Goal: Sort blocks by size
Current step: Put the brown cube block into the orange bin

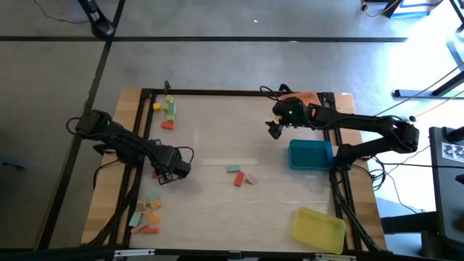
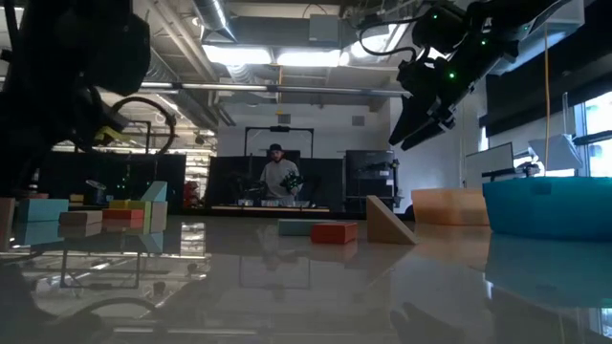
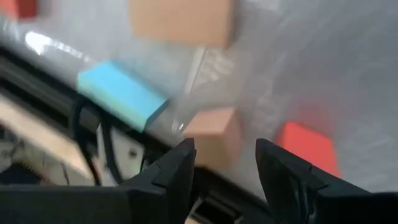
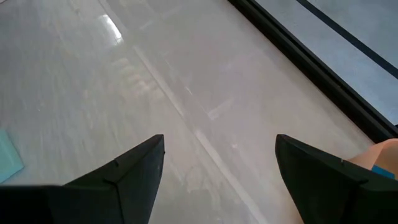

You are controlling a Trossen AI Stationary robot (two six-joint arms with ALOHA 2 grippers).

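Observation:
The blocks lie in several groups on the table. One group is at the far left (image 1: 168,112), one at the near left (image 1: 148,214), and three lie mid-table (image 1: 239,175). My left gripper (image 1: 174,170) hangs low over the table's left side, partly open and pointing steeply down. In the left wrist view a small tan block (image 3: 214,130) lies just ahead of the gap between its fingers (image 3: 224,152). A red block (image 3: 308,146) and a teal block (image 3: 121,93) lie beside it. My right gripper (image 1: 274,130) waits open and empty above the far right (image 4: 221,146).
An orange tray (image 1: 308,98), a blue tray (image 1: 310,154) and a yellow tray (image 1: 319,230) line the table's right side. A black frame rail (image 1: 217,91) borders the table. Bare tabletop lies between the middle blocks and the trays. A person stands far behind the table (image 2: 277,177).

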